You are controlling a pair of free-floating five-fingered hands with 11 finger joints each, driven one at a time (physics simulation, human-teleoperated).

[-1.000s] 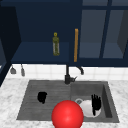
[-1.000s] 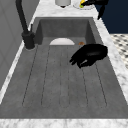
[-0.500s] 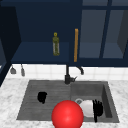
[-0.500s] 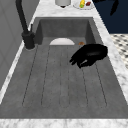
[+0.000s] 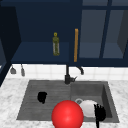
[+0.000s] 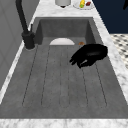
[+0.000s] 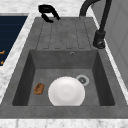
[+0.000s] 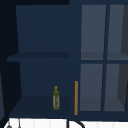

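Black against the grey stone, the left hand [image 5: 42, 97] hangs just above the ribbed grey draining board [image 6: 37, 82] on the left part of the sink. In the left side view this same hand [image 6: 90, 55] lies nearly flat, palm down, with its fingers loosely bent and pointing across the ribs toward the black tap [image 6: 26, 27]; it holds nothing, and I cannot tell if the fingertips touch the board.

The right hand [image 5: 99, 113] is at the front right corner of the deep grey basin [image 7: 27, 75]. Its fingers are straight and spread, pointing upward, and they hold nothing.

Nearest to this hand is a round white plate [image 5: 88, 107], which lies flat on the basin floor, so it has no long axis to speak of. From the right hand the plate lies just to the left and a little further back, well below the fingers. The left hand is well apart from the plate, so the right hand is clearly the nearer one.

Beside the plate in the basin are a small brown scrubbing sponge [image 7: 39, 88] and the metal drain [image 7: 82, 80]. A shiny red ball [image 5: 67, 115] floats in front of the camera. A green glass bottle [image 8: 56, 98] stands in the dark blue wall cabinet [image 8: 42, 57] above.
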